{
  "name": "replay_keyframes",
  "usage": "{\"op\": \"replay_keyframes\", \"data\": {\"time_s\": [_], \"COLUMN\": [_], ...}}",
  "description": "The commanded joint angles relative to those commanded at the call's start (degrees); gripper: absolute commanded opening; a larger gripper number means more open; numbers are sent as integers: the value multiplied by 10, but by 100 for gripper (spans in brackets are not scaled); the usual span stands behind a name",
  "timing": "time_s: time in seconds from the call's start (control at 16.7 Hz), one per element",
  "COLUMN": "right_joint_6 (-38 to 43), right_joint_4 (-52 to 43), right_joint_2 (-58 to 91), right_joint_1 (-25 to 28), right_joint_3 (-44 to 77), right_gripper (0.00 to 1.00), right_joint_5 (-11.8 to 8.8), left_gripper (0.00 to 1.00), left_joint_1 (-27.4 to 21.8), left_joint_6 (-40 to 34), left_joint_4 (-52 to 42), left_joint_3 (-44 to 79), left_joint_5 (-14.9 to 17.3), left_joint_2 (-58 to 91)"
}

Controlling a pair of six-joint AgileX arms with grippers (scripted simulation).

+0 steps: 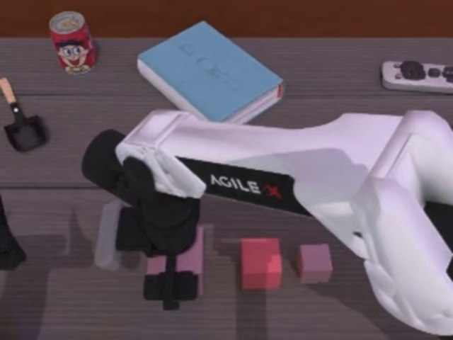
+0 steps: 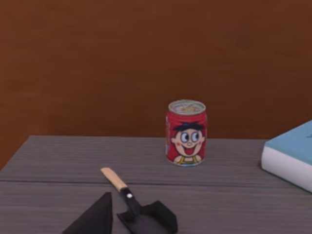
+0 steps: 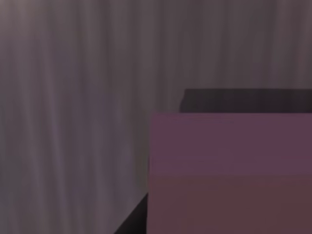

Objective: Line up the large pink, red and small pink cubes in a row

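Note:
The large pink cube [image 1: 195,256] sits on the table at the left end of a row, mostly hidden under my right gripper [image 1: 170,285]. That gripper reaches in from the right and is shut on the large pink cube [image 3: 229,170]; one dark finger [image 3: 137,222] presses against its side. Just right of it stands the red cube [image 1: 260,263], then the small pink cube [image 1: 314,263], with small gaps between them. My left gripper [image 1: 7,249] is parked at the table's left edge, open and holding nothing.
A red printed can [image 1: 72,42] stands at the back left, a blue book [image 1: 209,71] lies at the back middle and a remote [image 1: 417,76] at the back right. A small black shovel [image 1: 25,129] lies on the left.

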Motion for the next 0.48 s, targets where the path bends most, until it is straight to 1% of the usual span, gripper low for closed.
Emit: {"op": "replay_keyframes", "data": {"time_s": [0.48], "right_joint_6": [0], "right_joint_4": [0], "right_joint_2": [0], "right_joint_1": [0], "right_joint_3": [0], "right_gripper": [98], "right_joint_5": [0], "left_gripper": [100], "left_joint_1": [0], "left_joint_6": [0], "left_joint_4": [0], "left_joint_3": [0], "left_joint_5": [0], "left_joint_2": [0]}}
